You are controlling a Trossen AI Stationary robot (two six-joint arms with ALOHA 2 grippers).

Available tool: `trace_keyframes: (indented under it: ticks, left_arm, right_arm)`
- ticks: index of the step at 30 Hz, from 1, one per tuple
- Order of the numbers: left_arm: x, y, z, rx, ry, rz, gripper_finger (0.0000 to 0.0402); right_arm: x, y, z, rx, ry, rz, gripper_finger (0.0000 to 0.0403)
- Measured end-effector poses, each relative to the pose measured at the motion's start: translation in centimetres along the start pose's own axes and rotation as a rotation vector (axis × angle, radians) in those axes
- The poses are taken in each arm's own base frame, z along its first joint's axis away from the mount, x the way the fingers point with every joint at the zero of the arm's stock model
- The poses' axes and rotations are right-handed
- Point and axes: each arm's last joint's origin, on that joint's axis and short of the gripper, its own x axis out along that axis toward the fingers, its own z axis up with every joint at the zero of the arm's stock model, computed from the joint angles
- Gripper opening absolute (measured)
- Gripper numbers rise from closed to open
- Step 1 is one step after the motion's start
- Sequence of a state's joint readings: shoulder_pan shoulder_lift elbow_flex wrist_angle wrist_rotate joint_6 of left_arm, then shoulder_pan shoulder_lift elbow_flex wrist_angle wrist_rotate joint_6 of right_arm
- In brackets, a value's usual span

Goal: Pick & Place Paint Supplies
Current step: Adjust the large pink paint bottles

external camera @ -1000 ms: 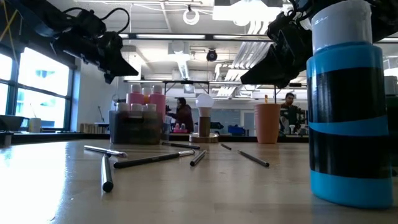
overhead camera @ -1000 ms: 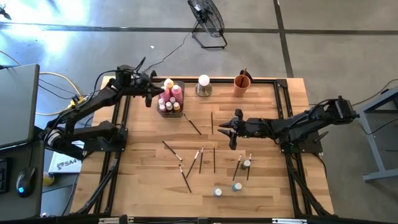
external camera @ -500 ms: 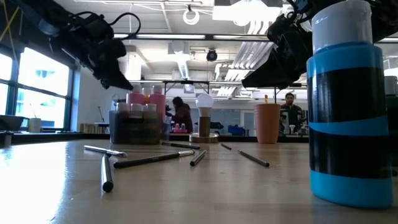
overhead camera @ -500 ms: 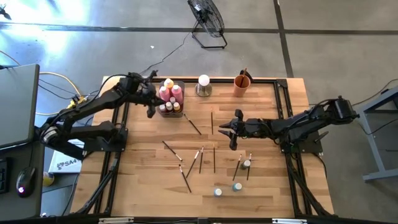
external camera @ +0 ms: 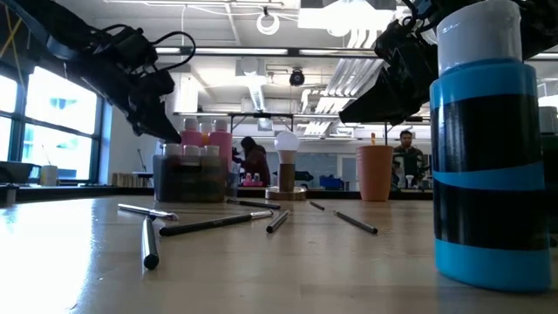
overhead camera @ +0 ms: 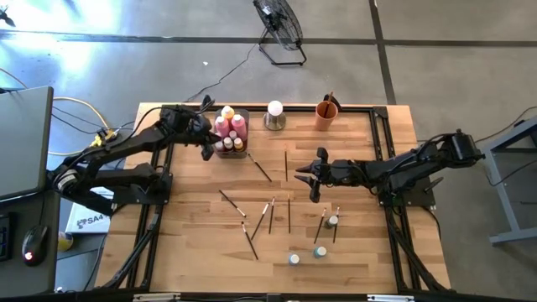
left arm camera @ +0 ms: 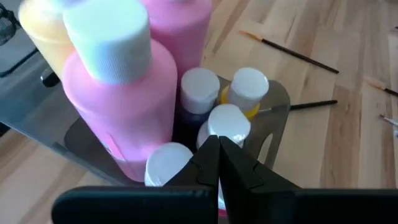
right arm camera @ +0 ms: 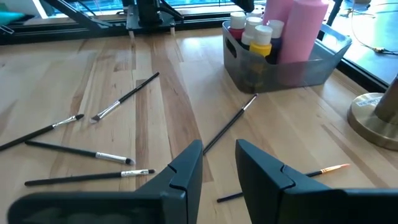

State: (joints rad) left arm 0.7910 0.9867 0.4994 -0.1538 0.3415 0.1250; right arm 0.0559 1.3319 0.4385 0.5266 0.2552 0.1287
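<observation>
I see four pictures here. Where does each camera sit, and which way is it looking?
High view: above the table, looking straight down; both arms show.
Low view: at table-top height, looking level past a blue bottle into the room.
Left wrist view: on the left arm, looking past its shut left tool at the grey tray.
Right wrist view: on the right arm, past the open right tool.
All four show that tray of bottles.

My right gripper (right arm camera: pixel 219 163) hangs open above the table (right arm camera: pixel 74 81); paintbrushes (right arm camera: pixel 124 98) lie near the grey tray (right arm camera: pixel 283 70) holding paint bottles (right arm camera: pixel 298 28).
</observation>
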Motion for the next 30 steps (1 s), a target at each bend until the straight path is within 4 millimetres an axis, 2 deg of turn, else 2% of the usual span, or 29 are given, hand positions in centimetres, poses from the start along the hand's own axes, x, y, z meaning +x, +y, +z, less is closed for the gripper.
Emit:
trace_keyframes:
  ticks: [4,11,30]
  left_arm:
    - [0.35,0.03,-0.69,-0.005,-0.028,-0.001,0.0]
    - [0.33,0.06,-0.14,0.017,-0.094,-0.003,0.0]
    - [0.7,0.49,-0.18,0.006,-0.083,0.096,0.0]
  right_arm:
    - [0.0,-0.01,0.0,-0.002,0.0,-0.004,0.0091]
    - [0.0,-0.01,0.0,-0.002,-0.001,-0.004,0.0091]
    - [0.0,-0.02,0.0,-0.003,-0.001,-0.005,0.0091]
